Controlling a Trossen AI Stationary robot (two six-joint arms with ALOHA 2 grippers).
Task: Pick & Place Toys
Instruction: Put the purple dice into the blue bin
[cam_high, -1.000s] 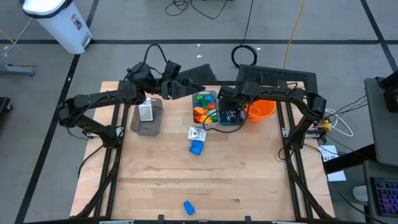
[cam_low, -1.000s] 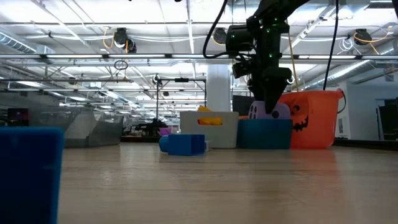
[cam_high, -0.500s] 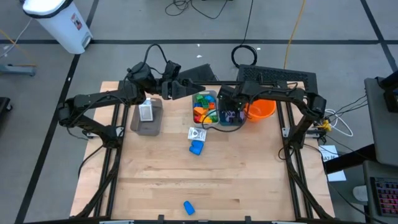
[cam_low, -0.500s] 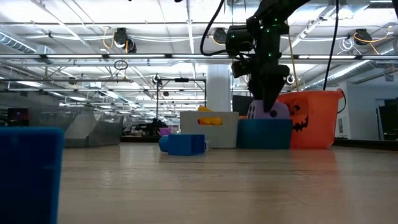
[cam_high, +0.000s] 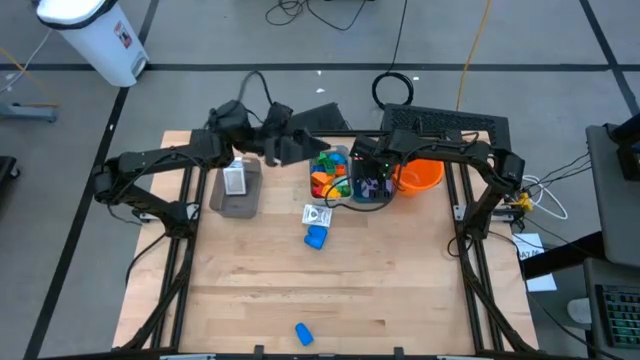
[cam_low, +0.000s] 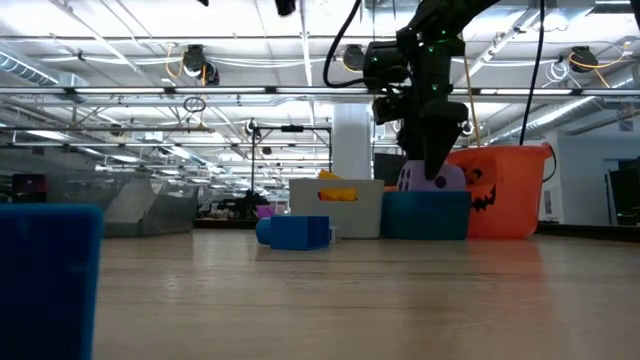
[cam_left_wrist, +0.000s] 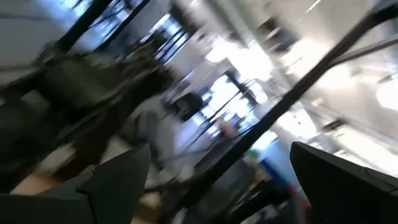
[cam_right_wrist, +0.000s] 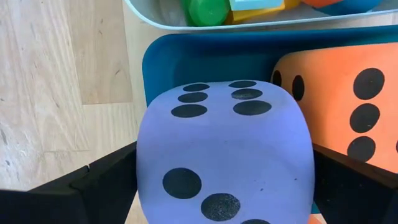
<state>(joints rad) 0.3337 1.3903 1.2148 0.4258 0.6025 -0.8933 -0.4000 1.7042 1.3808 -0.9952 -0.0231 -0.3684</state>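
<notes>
Purple die (cam_right_wrist: 222, 152) between right hand's open fingers in teal bin (cam_right_wrist: 205, 59), orange die (cam_right_wrist: 348, 112) beside, left hand's (cam_high: 290, 147) state unclear

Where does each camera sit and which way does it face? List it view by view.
High view: above the table, looking straight down; both arms show, left claw, right claw over the teal bin.
Low view: at table-top height, looking level across; the right arm comes down onto the purple die.
Left wrist view: on the left arm, blurred, facing the room; its dark fingers show.
Right wrist view: on the right arm, looking down at the purple die between its fingers.
Shared: high, low and right wrist views all show the purple die and teal bin.
</notes>
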